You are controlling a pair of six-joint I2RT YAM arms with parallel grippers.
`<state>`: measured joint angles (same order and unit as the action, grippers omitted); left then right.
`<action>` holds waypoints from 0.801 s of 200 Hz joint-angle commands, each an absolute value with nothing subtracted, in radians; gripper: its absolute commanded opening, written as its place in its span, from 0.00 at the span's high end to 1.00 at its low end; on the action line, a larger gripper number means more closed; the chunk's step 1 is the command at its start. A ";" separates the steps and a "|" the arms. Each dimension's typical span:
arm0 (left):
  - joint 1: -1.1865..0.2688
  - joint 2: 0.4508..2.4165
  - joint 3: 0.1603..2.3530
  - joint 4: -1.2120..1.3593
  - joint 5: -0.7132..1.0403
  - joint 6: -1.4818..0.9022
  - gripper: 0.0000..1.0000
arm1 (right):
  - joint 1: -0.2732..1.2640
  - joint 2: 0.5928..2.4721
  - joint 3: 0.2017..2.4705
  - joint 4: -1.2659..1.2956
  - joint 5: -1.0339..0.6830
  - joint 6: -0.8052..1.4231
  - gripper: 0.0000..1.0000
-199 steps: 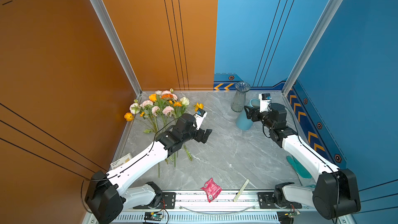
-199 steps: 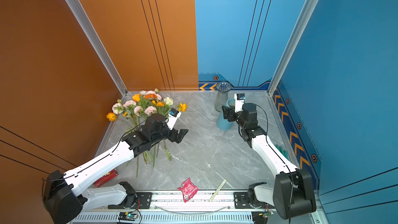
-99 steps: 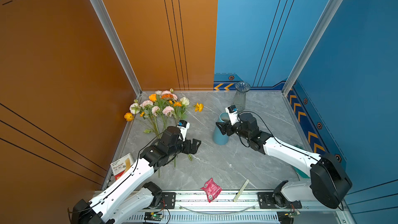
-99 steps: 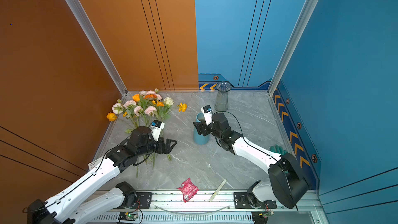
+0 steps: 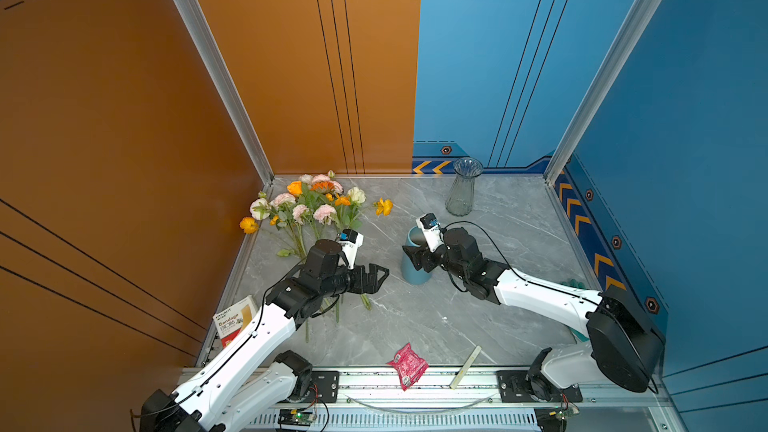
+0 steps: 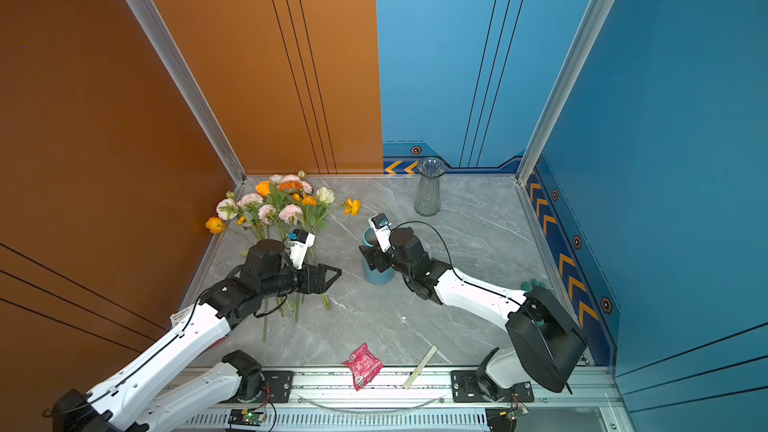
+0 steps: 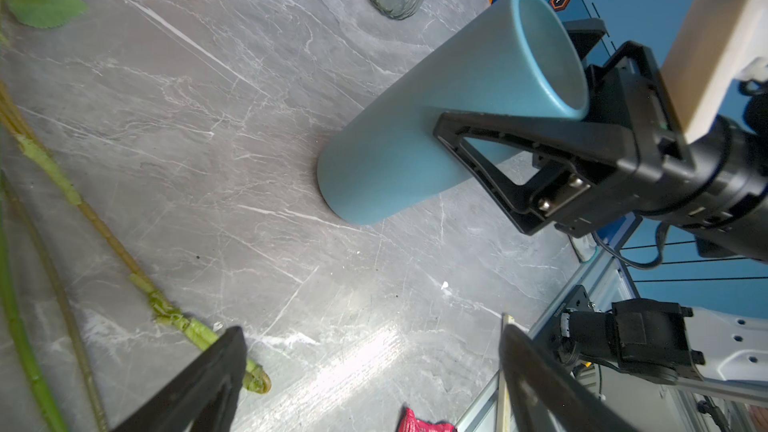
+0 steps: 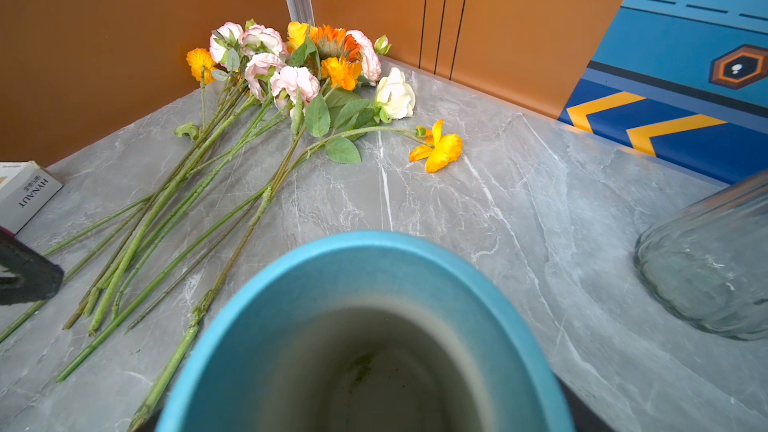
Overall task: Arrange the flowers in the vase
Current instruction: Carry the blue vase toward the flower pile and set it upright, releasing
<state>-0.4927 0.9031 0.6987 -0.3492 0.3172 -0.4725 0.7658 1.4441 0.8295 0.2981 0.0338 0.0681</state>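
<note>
while the right fingers (image 7: 498, 130) clamp the blue vase (image 5: 415, 274) near its rim and the left fingers (image 7: 216, 367) hang open and empty over the stem ends of the flowers (image 5: 324, 214) lying on the table (image 5: 457, 309), a grab could snag several tangled stems.

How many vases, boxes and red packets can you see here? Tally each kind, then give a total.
Vases: 2, blue vase and glass vase
Boxes: 1, bandage box
Red packets: 1, red packet
Total: 4
</note>
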 commanded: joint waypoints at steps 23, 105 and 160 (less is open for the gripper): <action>-0.494 0.887 0.721 -0.281 0.326 -0.482 0.02 | 0.772 1.428 0.846 0.427 0.095 0.061 0.20; -0.465 0.939 0.754 -0.241 0.358 -0.485 0.04 | 0.769 1.412 0.827 0.406 0.090 0.049 0.00; -0.386 1.032 0.815 -0.409 0.153 -0.474 0.23 | 0.773 1.254 0.741 0.269 0.108 0.060 0.00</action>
<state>-0.4328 0.9707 0.7727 -0.2981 0.2710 -0.4854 0.7670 1.3571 0.7925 0.3569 0.0807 0.0624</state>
